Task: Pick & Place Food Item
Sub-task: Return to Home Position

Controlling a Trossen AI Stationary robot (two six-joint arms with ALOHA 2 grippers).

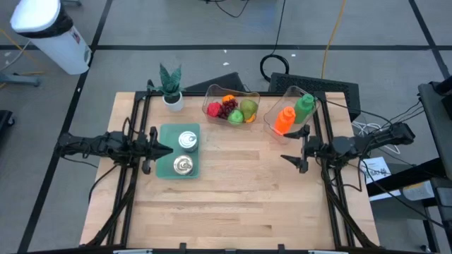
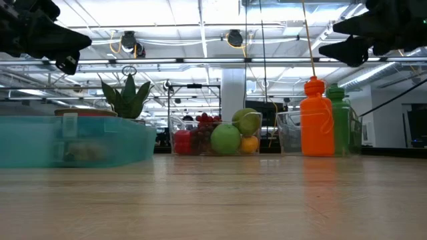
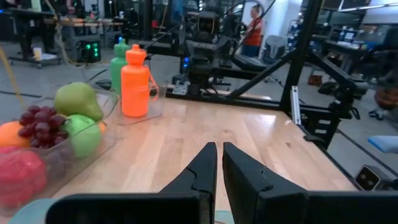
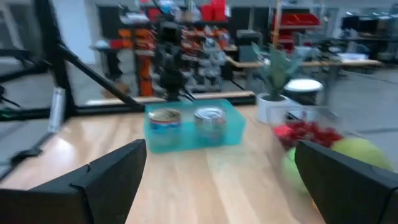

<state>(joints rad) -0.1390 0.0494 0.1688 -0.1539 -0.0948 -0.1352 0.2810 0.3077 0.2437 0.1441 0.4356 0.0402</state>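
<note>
High view: cans [image 1: 188, 140] are sitting in the bin [image 1: 167, 131] near the worktop's [image 1: 233, 204] left edge. The left gripper [image 1: 164, 148] is hanging closed, and the right gripper [image 1: 295, 147] is apparently gaping.

High view: straight down over the whole desk [image 1: 233, 204]. Low view: level at the desk top, facing the room. The 2 wrist views look inward across it; left wrist and low share the orange bottle [image 3: 135, 78].

Bin [image 1: 168, 152]: teal-green
Cans [image 1: 188, 140]: silver lids
Bottles: orange bottle [image 1: 284, 119], green bottle [image 1: 304, 107]
Counter [image 1: 233, 201]: pale wood, streaked grain
Fruit [image 1: 248, 108]: red, green, orange; grapes [image 1: 228, 107] dark red
Plant [image 1: 170, 77]: green; pot [image 1: 174, 101] white
</note>
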